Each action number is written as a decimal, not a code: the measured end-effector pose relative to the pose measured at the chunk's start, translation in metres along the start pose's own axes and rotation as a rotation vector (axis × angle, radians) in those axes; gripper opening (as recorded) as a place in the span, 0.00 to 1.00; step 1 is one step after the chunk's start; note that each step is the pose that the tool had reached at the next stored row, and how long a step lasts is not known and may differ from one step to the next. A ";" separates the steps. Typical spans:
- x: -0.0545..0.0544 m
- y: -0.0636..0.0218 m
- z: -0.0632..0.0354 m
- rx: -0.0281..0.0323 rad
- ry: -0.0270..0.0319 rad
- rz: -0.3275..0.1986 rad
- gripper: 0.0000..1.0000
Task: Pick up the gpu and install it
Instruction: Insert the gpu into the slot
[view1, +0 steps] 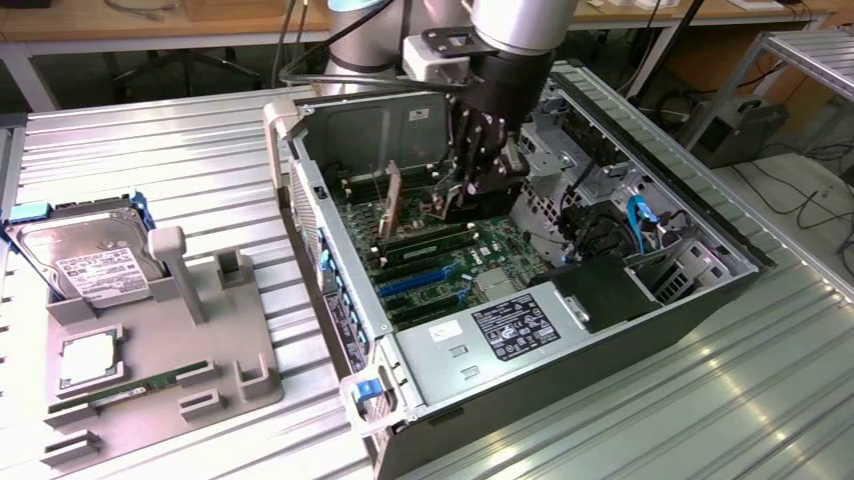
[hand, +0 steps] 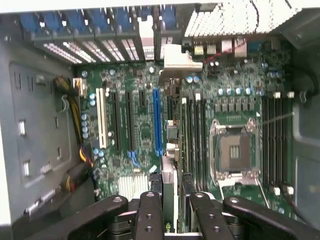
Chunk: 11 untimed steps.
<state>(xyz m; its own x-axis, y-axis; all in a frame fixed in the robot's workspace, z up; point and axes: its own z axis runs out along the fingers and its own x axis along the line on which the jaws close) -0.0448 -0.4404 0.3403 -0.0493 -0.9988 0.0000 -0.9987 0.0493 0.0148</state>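
1. Four black finger links (hand: 150, 212) fill the near edge of the wrist view, two to each side of the gripper (hand: 175, 200). Its jaws are drawn narrow and clamp one card between them.
2. That card is the gpu (hand: 170, 172), seen edge-on. It runs straight out from between the jaws, across the motherboard (hand: 135, 80), to its single pale metal bracket (hand: 179, 59) at the far end, by the rear slot openings of the case.
3. On one side of the jaws lies one long blue slot (hand: 157, 117), just beside the gpu. Beyond it are two black slots, then one white slot (hand: 103, 117).
4. On the other side of the jaws is one open processor socket (hand: 234, 150), with banks of memory slots flanking it.
5. In the exterior view the gripper (view1: 477, 190) reaches down inside the one open computer case (view1: 587, 390). The dark gpu (view1: 470, 210) sits at its tips, low over the board.
6. One labelled power supply (view1: 514, 325) sits in the case, near the jaws.
7. Well apart from the jaws, outside the case, one grey fixture (view1: 227, 340) lies on the ribbed metal table (view1: 174, 140). It carries one silver hard drive (view1: 87, 262) and one green memory stick (view1: 134, 388).
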 end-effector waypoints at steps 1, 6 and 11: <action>0.001 0.0040 0.0020 0.0000 0.0001 0.000 0.26; 0.007 0.0160 0.0126 0.0000 0.0002 -0.003 0.26; 0.016 0.0208 0.0253 -0.0001 -0.0001 -0.016 0.26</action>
<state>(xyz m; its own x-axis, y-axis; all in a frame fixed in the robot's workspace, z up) -0.0667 -0.4556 0.3153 -0.0332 -0.9994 -0.0003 -0.9993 0.0332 0.0149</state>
